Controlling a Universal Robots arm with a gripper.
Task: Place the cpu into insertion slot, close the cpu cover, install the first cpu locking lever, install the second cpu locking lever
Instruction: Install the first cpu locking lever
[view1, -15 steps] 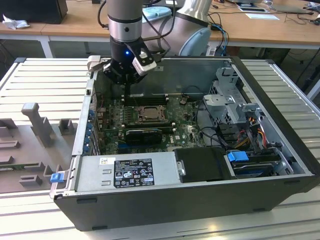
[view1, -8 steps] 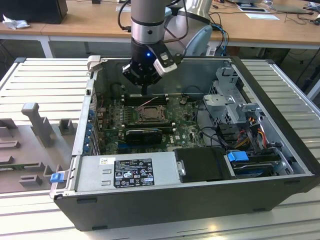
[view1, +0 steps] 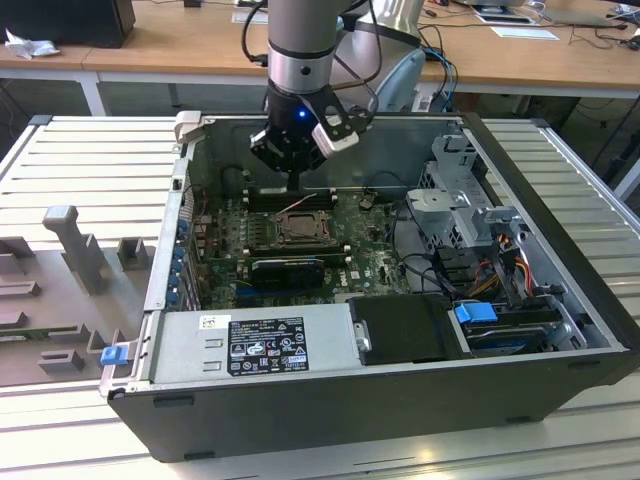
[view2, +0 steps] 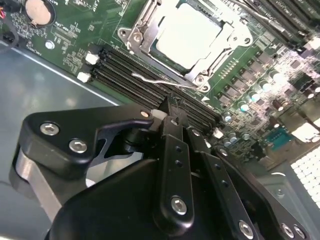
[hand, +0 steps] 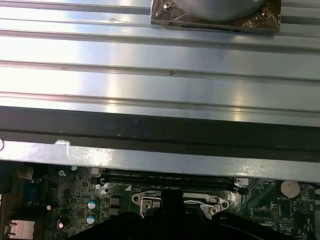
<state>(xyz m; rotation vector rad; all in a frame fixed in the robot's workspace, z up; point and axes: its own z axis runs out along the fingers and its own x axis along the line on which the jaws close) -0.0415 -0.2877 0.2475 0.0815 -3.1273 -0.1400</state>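
- Right, the big open computer case (view1: 400, 380) lies on its side on the ribbed metal table (view1: 90, 160), with the green motherboard (view1: 370, 260) exposed inside.
- Over it hangs the gripper (view1: 292, 180), low above the memory slots (view2: 135, 75), at the far side of the socket.
- In the second wrist view the fingers (view2: 175, 145) look drawn together with nothing between them, tip just beside a thin wire locking lever (view2: 160, 80).
- The cpu (view2: 187, 35) already sits in the insertion slot (view2: 131, 36), pale top showing through the window of the cpu cover (view2: 220, 37), which lies down over it.
- So the chip is just beyond the fingertips, near but apart.
- Risk, as I judge it: that springy lever could slip off a narrow fingertip, or the tip could scrape the memory slots alongside.
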